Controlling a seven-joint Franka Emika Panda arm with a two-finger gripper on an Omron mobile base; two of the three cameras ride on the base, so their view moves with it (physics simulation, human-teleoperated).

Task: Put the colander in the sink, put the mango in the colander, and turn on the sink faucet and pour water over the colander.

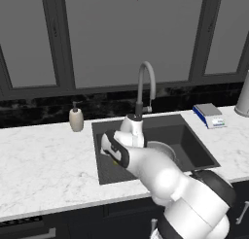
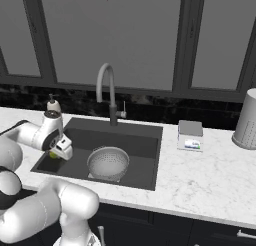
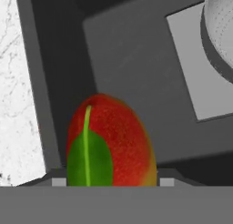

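Note:
A red and orange mango [image 3: 111, 141] with a green patch sits between my gripper's [image 3: 112, 182] two fingertips, and the gripper is shut on it. In the right base view the gripper [image 2: 62, 150] hangs over the left part of the dark sink [image 2: 147, 140], with a bit of the mango [image 2: 52, 154] showing beneath it. The light-grey colander [image 2: 108, 162] stands upright on the basin floor, to the right of the gripper and apart from it. My arm partly hides the colander [image 1: 163, 148] in the left base view. The gooseneck sink faucet [image 2: 105, 85] rises behind the basin, and no water shows.
A beige soap dispenser [image 2: 52, 106] stands at the sink's back left corner. On the marble counter [image 2: 200, 180] to the right are a small blue and white box [image 2: 190, 135] and a tall grey perforated cylinder [image 2: 246, 120]. Dark windows line the back wall.

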